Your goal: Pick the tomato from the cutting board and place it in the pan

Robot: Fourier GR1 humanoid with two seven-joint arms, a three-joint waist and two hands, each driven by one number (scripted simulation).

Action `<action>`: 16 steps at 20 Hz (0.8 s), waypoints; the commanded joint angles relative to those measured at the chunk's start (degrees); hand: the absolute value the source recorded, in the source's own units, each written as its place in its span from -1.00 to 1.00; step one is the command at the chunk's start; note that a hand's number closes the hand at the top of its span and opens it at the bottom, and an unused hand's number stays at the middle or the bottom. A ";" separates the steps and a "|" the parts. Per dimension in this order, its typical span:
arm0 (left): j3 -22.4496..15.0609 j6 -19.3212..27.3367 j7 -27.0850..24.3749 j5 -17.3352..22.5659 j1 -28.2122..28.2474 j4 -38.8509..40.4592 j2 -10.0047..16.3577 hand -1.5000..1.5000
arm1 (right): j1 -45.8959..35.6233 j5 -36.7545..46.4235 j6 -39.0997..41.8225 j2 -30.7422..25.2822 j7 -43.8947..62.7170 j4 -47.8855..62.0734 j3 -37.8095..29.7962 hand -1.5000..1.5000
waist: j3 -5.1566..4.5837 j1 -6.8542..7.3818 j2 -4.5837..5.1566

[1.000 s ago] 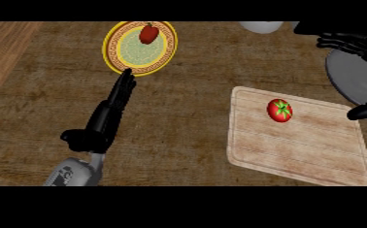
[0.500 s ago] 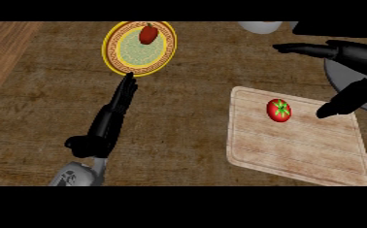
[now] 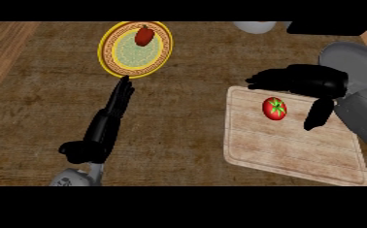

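Your right hand (image 3: 305,81) has swung in from the right edge over the last second. It now sits over the far edge of the cutting board (image 3: 287,149), fingers stretched out beyond the tomato (image 3: 275,108) and thumb hanging just to its right. It is spread wide and holds nothing; the tomato lies on the board, apparently untouched. The reach looks about done, so closing round it should come next, with the pan (image 3: 347,55) just behind. Your left hand (image 3: 106,122) lies flat over the table (image 3: 186,125), fingers straight.
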 commanded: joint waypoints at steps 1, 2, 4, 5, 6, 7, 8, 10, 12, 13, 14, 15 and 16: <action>2.18 -1.27 0.48 0.45 0.07 -0.39 1.10 0.00 | -1.46 7.26 -0.84 1.92 -9.26 7.92 3.87 -1.00 | -0.06 -1.04 -0.22; 0.84 -0.96 -0.09 -0.83 1.25 -0.67 -0.43 0.00 | -2.81 6.76 -0.38 2.46 -10.73 9.29 1.30 -1.00 | -0.08 -1.57 -0.39; 2.17 0.23 2.98 -1.02 0.45 -3.34 0.51 0.00 | -4.04 8.32 -0.84 4.07 -11.75 13.07 2.66 -1.00 | -0.06 -1.27 -0.37; 3.05 -2.36 2.82 0.10 0.88 -2.86 1.70 0.00 | -3.19 8.83 -0.79 4.15 -11.16 11.94 2.79 -1.00 | -0.08 -1.65 -0.45; 3.27 -2.30 -0.44 -0.85 2.23 -0.92 1.34 0.00 | -5.92 8.40 1.35 3.31 -12.28 14.46 1.74 -1.00 | -0.10 -1.52 -0.40; 3.17 -2.63 -0.69 -0.78 2.03 0.39 0.50 0.00 | -3.60 10.31 -3.20 5.39 -13.08 16.68 2.95 -1.00 | -0.08 -1.59 -0.33; 2.05 -0.70 3.81 -1.49 1.42 -3.99 -0.15 0.00 | -4.09 10.08 -1.32 5.35 -12.41 14.00 2.93 -1.00 | -0.08 -1.80 -0.52; 2.92 -0.29 3.46 -2.55 1.18 -3.59 -0.64 0.00 | -4.16 11.62 -3.85 8.05 -11.90 17.72 1.97 -1.00 | -0.08 -1.85 -0.51; 1.98 0.04 0.67 -3.68 0.63 1.12 -3.71 0.00 | -3.60 11.01 -3.65 7.65 -13.11 18.53 0.98 -1.00 | -0.10 -2.21 -0.48; 5.75 -3.74 3.54 -0.89 0.87 -2.53 1.76 0.00 | -5.25 10.88 -2.93 8.10 -13.63 20.77 0.39 -1.00 | -0.09 -1.82 -0.47; 4.28 -3.11 0.35 -2.19 1.90 -1.31 -0.68 0.00 | -5.52 11.89 -3.90 9.74 -13.83 22.69 0.56 -1.00 | -0.09 -1.78 -0.43; 2.31 -1.13 2.14 -4.10 3.00 -2.16 -1.82 0.00 | -5.96 11.79 -3.29 10.82 -12.76 22.00 0.31 -1.00 | -0.09 -1.84 -0.49; 4.40 -0.67 7.84 -2.60 -2.06 -3.83 -1.53 0.00 | -4.40 11.89 -4.75 10.60 -13.65 23.13 0.60 -1.00 | -0.07 -1.99 -0.47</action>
